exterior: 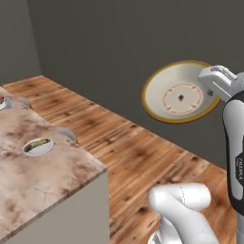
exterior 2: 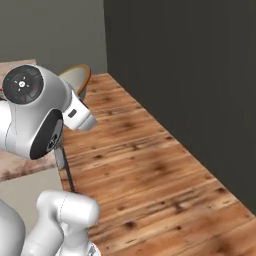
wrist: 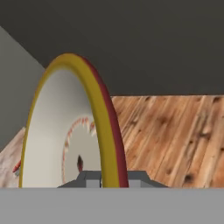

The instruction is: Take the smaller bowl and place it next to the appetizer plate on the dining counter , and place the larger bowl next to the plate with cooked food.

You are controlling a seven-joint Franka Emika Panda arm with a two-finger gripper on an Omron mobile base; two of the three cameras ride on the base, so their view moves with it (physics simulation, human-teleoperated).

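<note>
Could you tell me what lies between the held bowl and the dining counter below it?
In the left base view, bare wooden floor lies between the larger bowl, held tilted by the gripper, and the dining counter.

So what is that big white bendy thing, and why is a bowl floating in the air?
The white thing is a robot arm. Two cameras ride behind it, one on its left and one on its right; a third sits on its hand. The bowl isn't floating: the gripper pinches the rim of the larger bowl, a cream one with a gold edge and a dark spot in the middle, and holds it on edge above the wooden floor. The hand view looks along that rim. On the left is the dining counter of marbled stone, with a small plate of food on it.
</note>
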